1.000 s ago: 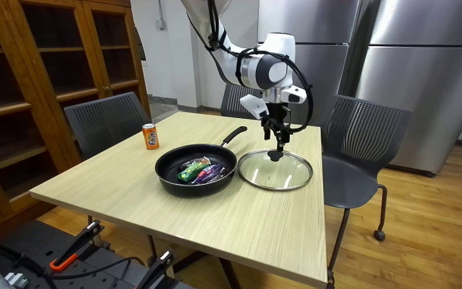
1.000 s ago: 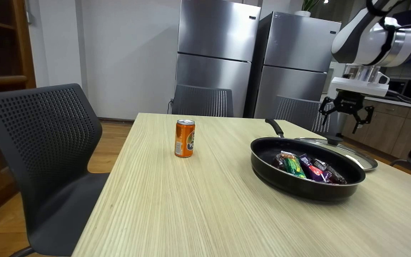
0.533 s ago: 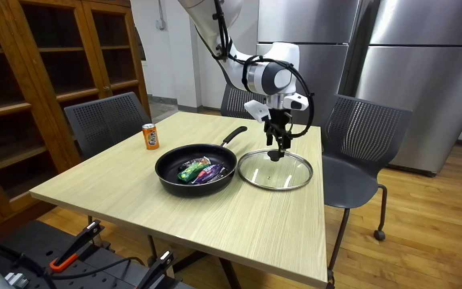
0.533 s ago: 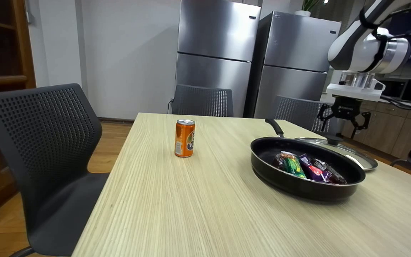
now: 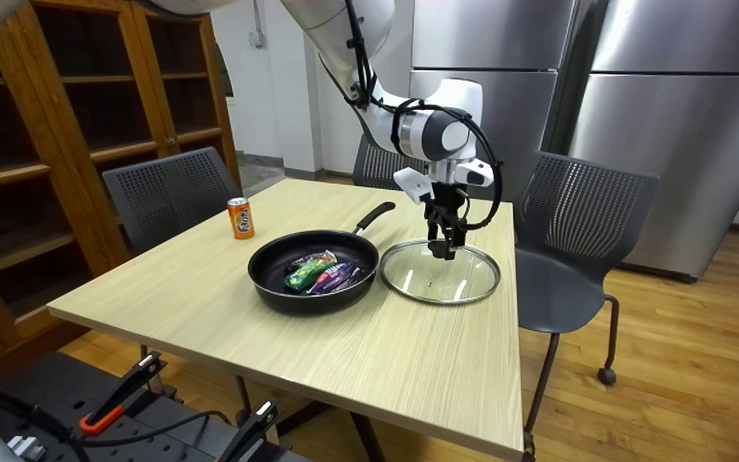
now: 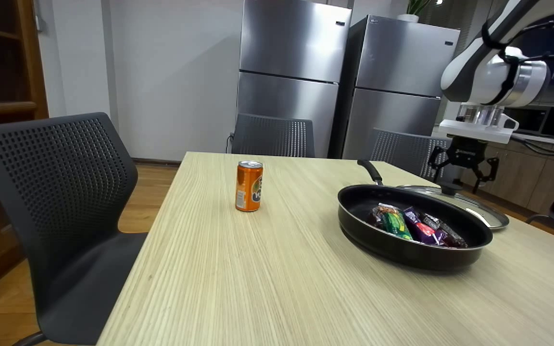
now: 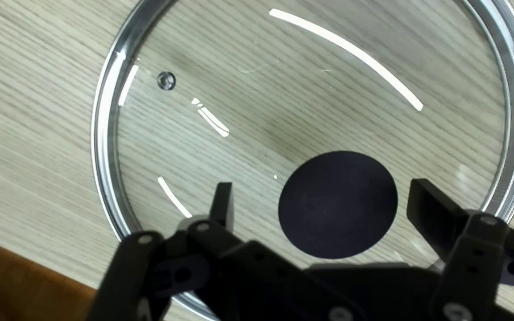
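The glass lid point(image 5: 440, 274), right of the pan point(image 5: 305, 305) in an exterior view, could get shoved sideways by a squeeze, since its knob point(image 7: 338, 205) looks straddled kinda off-centre by the wide-spread gripper point(image 7: 321, 199), closer to 1 finger point(image 7: 433, 209).

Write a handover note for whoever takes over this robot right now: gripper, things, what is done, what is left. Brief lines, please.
Gripper: open, pointing down, holding nothing.
Lid: flat on the table, beside the pan.
Packets: inside the pan, which is uncovered.
Can: upright on the table, apart from the pan.
Done: gripper is over the lid; in the wrist view the knob shows between the fingers, with a gap on each side.
Left: knob not yet gripped, lid not yet lifted.
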Available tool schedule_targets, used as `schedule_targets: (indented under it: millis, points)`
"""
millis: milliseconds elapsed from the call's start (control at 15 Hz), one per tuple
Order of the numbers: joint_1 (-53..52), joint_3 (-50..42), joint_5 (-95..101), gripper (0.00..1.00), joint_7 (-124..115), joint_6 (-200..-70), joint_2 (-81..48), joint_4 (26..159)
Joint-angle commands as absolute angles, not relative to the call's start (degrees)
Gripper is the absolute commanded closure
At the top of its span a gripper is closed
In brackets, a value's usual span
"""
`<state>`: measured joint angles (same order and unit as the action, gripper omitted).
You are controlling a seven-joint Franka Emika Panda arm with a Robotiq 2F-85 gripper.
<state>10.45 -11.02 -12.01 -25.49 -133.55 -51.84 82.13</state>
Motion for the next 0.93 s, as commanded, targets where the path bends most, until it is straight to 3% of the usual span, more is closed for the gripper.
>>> schedule_targets:
  millis: [0, 200, 267, 400, 600, 867]
  points:
    - [11.26, -10.31, -13.0, 0.0, -25.78, -132.09, -52.29, 80.54]
    - [11.16, -10.55, -12.91, 0.0, -26.01, -132.47, -52.24, 80.75]
    - [10.97, -10.77, -12.75, 0.25, -26.22, -133.03, -52.24, 80.93]
    - [10.93, -10.67, -12.76, 0.32, -26.03, -133.39, -52.1, 81.21]
    - [10.69, -10.49, -12.66, 0.58, -25.61, -134.13, -51.62, 82.01]
    - [10.25, -10.63, -12.49, 0.61, -25.39, -136.03, -50.52, 83.84]
